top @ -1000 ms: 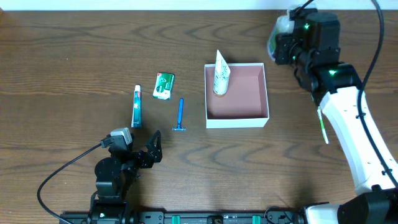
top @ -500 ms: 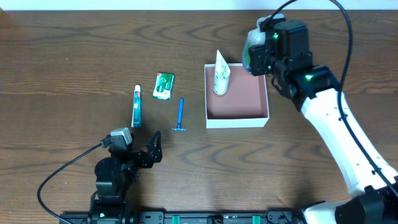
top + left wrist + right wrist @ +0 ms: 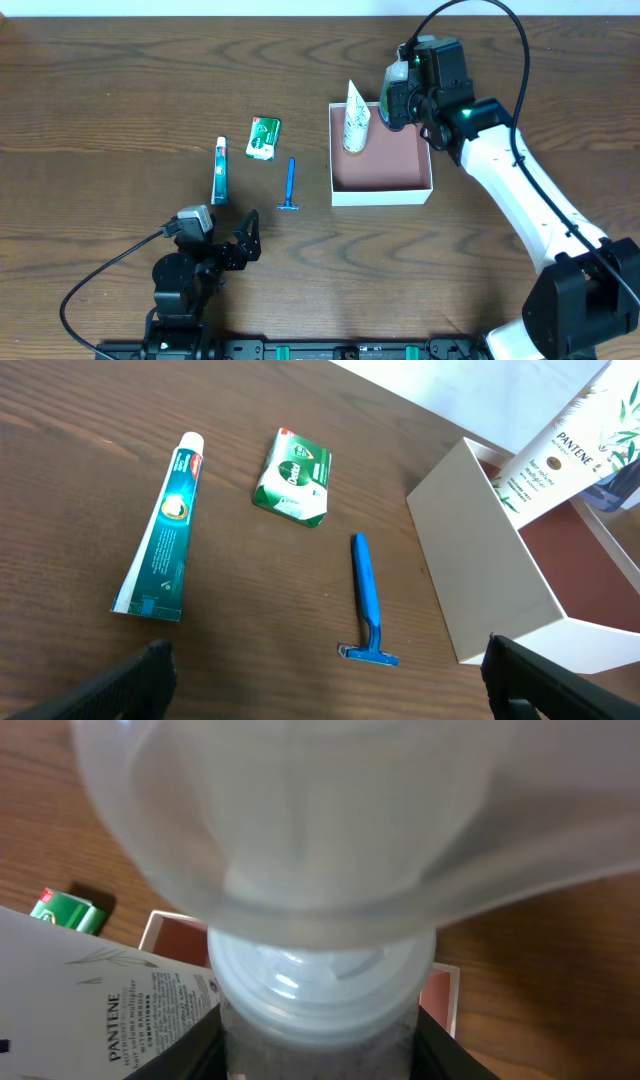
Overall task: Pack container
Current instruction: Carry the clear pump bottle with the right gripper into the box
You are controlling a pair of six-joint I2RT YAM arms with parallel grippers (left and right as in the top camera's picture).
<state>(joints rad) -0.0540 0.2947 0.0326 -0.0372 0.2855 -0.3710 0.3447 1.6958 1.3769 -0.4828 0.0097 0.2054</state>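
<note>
Container stands open on the desk, right of centre in the overhead view, with a white tube printed PANTENE leaning in one far corner. Right claw hovers at the container's far edge, grasping a clear bottle with a translucent cap. Left claw is released, jaws wide. Toothpaste tube, green packet and blue razor lie apart beside the container, their lettering unreadable.
</note>
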